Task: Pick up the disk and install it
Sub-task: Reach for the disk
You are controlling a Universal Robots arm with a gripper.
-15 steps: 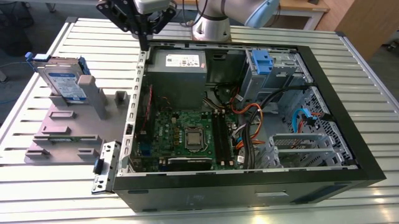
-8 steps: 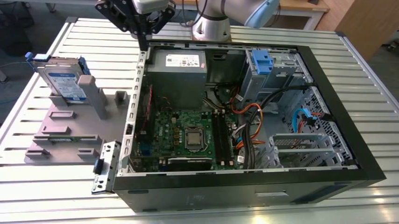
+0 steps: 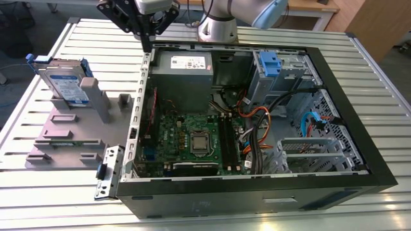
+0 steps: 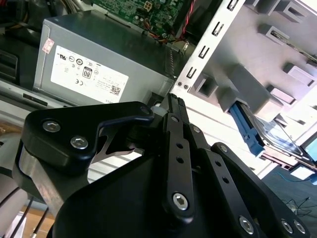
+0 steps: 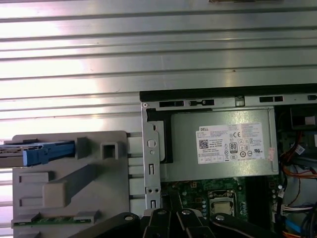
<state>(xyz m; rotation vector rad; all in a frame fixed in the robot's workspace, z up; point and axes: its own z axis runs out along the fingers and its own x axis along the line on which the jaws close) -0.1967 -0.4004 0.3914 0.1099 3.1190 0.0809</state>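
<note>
Black steel computer case (image 3: 212, 199) lies open on its side nearest the exterior camera, on my slatted metal table (image 3: 51, 202); inside it, the green motherboard (image 3: 192, 139) sits at centre; beyond that, the grey power supply (image 3: 183, 72) is at twelve o'clock and the grey drive cage (image 3: 292, 72) with its blue latch (image 3: 270, 65) at one o'clock. At ten o'clock in the exterior view, well apart from the case, the disk (image 3: 64, 86) stands upright in a grey fixture (image 3: 70, 134), with nothing touching it. Farthest off, at eleven o'clock, my gripper (image 3: 147, 45) hangs above the case's back corner, fingers pressed together on nothing. I judge nothing is done: pick-up and install both remain.
</note>
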